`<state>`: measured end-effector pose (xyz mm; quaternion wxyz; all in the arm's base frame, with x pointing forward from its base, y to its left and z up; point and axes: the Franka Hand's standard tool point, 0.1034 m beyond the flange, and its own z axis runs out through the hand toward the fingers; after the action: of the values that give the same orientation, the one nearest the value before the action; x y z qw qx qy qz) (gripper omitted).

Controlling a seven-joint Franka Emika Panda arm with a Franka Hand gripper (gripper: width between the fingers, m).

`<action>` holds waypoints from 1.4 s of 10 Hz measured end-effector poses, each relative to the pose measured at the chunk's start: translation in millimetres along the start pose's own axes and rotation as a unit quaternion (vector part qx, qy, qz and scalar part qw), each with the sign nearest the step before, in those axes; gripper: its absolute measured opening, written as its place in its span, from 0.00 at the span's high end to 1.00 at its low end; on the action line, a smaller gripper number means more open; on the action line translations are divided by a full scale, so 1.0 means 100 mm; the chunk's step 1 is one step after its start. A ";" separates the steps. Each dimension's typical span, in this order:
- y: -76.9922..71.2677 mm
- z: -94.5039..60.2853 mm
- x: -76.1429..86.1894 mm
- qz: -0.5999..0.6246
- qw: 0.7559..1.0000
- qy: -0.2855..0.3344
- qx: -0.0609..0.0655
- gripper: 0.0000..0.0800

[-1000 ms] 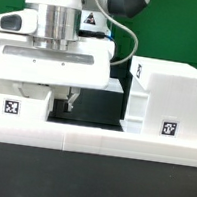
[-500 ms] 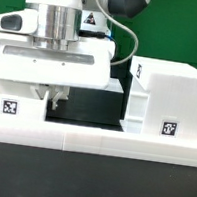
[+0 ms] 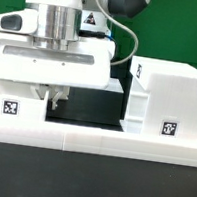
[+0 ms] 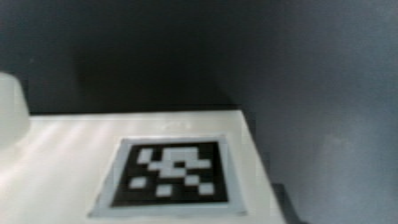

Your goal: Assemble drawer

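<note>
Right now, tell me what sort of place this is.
Probably a robotics lab bench: a gripper hangs above a black table, a white tagged casing and tray sit there, with a green screen behind.

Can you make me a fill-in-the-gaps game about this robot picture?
The large white hollow plastic casing stands on the exterior view's ____ side.
The tabletop beside it is coloured ____.
The backdrop behind the robot arm is coloured ____.
Missing words: right; black; green.
</note>
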<state>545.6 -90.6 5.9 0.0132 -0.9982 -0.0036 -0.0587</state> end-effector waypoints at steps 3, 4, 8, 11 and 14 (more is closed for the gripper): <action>-0.05 -0.08 -0.02 -0.044 0.999 -0.011 0.003 0.95; -0.09 -0.14 -0.03 -0.068 0.997 -0.019 0.006 0.95; -0.09 -0.21 -0.06 -0.127 0.992 -0.027 0.012 0.95; -0.07 -0.19 -0.07 -0.270 0.962 -0.030 0.011 0.95; -0.07 -0.17 -0.14 -0.460 0.887 -0.042 0.008 0.95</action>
<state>529.4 -84.1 21.8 -0.0071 -0.8861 -0.4632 -0.0160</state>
